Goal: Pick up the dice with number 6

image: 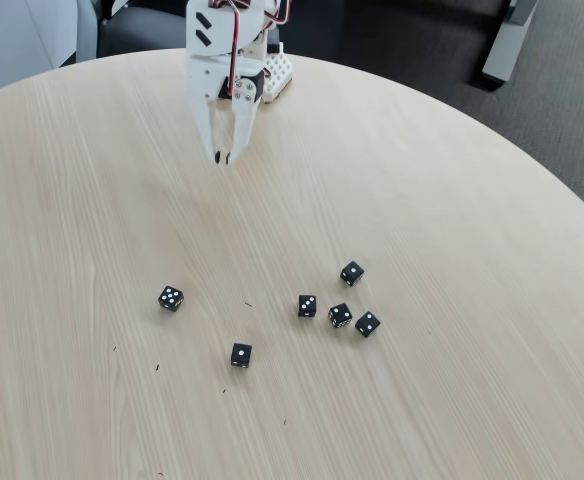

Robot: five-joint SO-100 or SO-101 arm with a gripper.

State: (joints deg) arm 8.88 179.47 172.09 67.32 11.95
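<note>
Several small black dice with white pips lie on the round light-wood table (452,200). The dice with number 6 (340,315) sits alone at the left, its top crowded with pips. Close around it are no other dice. Further right lie a three-pip die (171,298) and a one-pip die (241,355). My white gripper (223,157) hangs at the far side of the table, well away from all the dice. It points down with its fingertips together and nothing between them.
The arm's base (272,70) stands at the table's far edge. The table rim curves away at the right, with dark floor and a grey leg (507,40) beyond it. Bare wood lies between the gripper and the dice.
</note>
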